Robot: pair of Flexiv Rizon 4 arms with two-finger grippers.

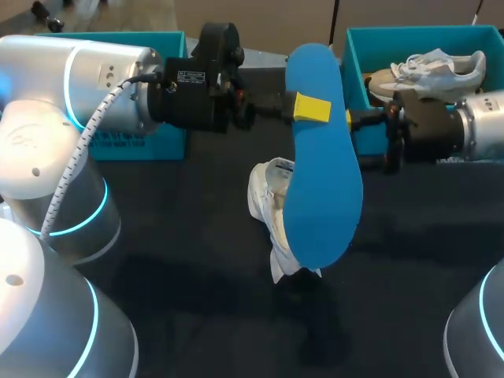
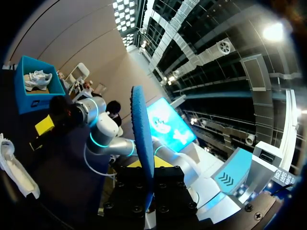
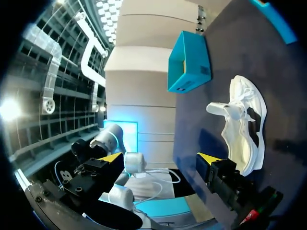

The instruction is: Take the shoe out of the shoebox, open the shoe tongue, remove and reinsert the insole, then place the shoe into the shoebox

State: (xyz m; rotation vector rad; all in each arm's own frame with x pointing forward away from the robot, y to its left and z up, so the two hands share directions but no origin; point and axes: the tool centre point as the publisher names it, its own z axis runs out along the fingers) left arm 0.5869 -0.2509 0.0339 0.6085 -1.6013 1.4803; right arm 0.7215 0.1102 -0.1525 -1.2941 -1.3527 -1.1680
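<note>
Left gripper: the left gripper (image 1: 313, 108) was clenched on the insole near its upper end. One yellow tip pressed flat on the blue face, and the left wrist view showed the insole edge-on between the two fingers.
Insole: the blue insole (image 1: 319, 165) hung upright above the middle of the table (image 1: 197, 260). Its narrower end was up, its broader rounded end was down, and its flat side faced the head camera.
Right gripper: the right gripper (image 3: 159, 160) was released, with its fingers spread wide and nothing between them. In the head view it sat just right of the insole's upper edge, and I could not tell whether it touched.
Shoe: the white shoe (image 1: 270, 206) lay on the dark table at the middle, outside any box, with the insole's lower end partly hiding it. The right wrist view showed it ahead of the right gripper.
Shoebox: the teal shoebox (image 1: 356, 49) stood at the far right, behind the right arm.
Second shoe: a second shoe (image 1: 429, 69), pale in colour, rested inside the shoebox.
Other box: another teal box (image 1: 161, 142) stood at the far left, behind the left arm.
</note>
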